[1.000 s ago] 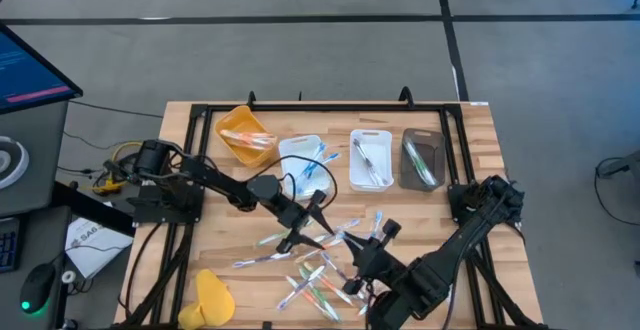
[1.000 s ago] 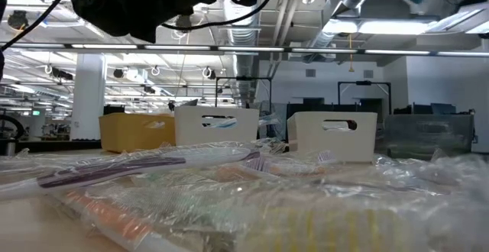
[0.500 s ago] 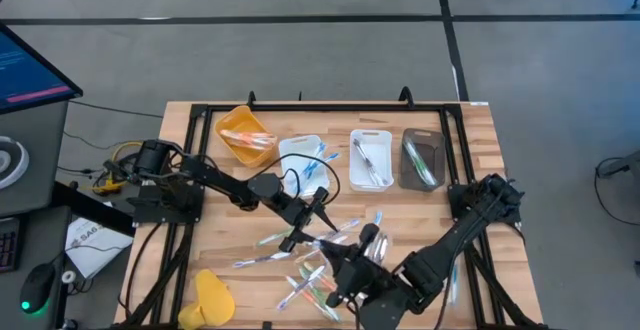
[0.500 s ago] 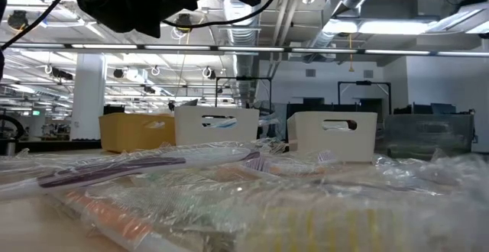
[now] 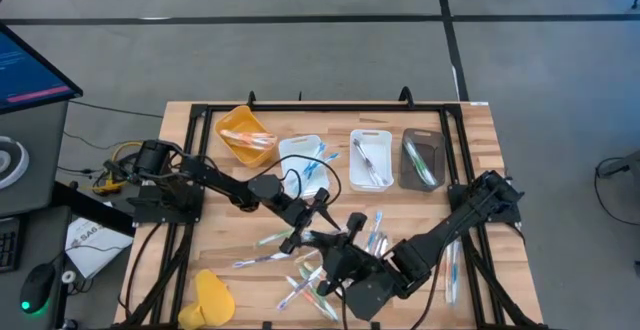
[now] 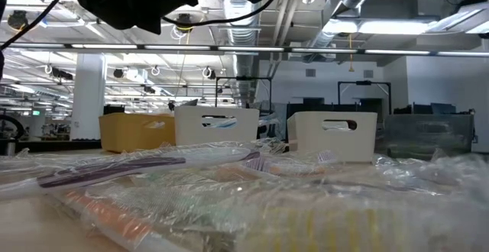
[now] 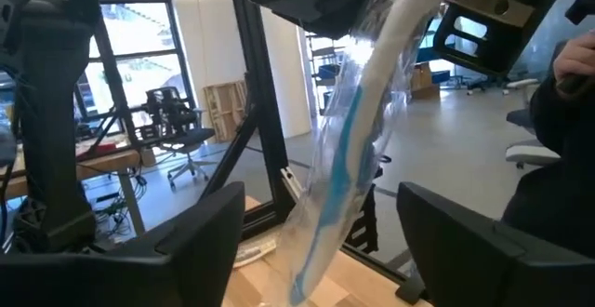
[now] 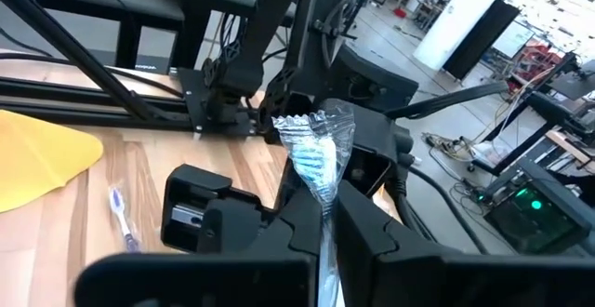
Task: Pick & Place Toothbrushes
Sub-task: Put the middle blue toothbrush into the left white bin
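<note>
- Right claw [image 8: 321,219] is clamped shut on a wrapped toothbrush [image 8: 321,163], held up over the middle of the table [image 5: 480,140].
- Left claw [image 5: 318,232] meets it there with its fingers [image 7: 200,237] spread wide, one on either side of that toothbrush [image 7: 349,149]; they are not touching it.
- Loose toothbrushes [image 5: 300,280] lie scattered toward the table's near edge.
- Along the far edge stand four trays: yellow [image 5: 242,135], white [image 5: 298,155], white [image 5: 371,158], dark [image 5: 423,160], each holding brushes.
- A yellow cloth [image 5: 213,296] lies at the near left corner.
</note>
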Available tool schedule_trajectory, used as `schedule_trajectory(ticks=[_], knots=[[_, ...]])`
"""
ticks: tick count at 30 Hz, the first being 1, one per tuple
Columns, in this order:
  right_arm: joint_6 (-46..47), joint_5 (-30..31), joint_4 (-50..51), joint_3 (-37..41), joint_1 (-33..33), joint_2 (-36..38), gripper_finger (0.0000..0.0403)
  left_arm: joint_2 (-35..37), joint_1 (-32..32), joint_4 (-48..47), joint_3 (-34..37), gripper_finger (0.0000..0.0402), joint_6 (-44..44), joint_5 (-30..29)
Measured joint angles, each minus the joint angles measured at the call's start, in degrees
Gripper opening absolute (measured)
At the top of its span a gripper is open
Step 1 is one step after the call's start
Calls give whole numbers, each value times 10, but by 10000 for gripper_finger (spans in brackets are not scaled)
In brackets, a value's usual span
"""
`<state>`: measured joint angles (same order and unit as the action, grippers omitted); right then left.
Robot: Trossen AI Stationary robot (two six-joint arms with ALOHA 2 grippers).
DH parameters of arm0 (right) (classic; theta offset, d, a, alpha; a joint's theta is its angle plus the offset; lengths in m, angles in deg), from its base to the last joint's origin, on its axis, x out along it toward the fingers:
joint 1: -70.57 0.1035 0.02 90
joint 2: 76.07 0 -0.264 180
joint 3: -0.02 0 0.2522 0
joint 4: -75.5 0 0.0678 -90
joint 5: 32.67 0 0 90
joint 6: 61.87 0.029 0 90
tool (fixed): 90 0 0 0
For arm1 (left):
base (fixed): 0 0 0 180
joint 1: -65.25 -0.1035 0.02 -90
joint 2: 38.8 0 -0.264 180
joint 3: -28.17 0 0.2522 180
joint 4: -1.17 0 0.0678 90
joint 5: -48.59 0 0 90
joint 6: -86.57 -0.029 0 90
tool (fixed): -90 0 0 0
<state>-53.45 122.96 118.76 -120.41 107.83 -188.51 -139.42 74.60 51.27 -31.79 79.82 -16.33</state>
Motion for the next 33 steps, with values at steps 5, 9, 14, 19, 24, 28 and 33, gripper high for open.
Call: schedule_trajectory(ticks=[5, 9, 14, 19, 24, 28, 33], knots=[[0, -12, 0, 0, -6, 0, 6, 0, 1, 0, 0, 293, 0, -1], [-3, -15, 0, 0, -15, 0, 6, 0, 3, 1, 0, 285, -23, -17], [-7, -38, 0, 0, -25, 0, 6, 0, 11, 1, 0, 258, -35, -17], [0, -47, 0, 0, -26, 0, 13, 0, 11, 1, 0, 190, -35, -34], [0, -47, 0, 0, -25, 0, 31, 0, 11, 1, 0, 92, -35, -55], [8, -48, 1, 0, -22, 0, 45, 0, 10, 1, 0, 17, -50, -65], [16, -52, 2, 0, -17, 0, 68, 0, 10, 0, 0, 14, -52, -72]])
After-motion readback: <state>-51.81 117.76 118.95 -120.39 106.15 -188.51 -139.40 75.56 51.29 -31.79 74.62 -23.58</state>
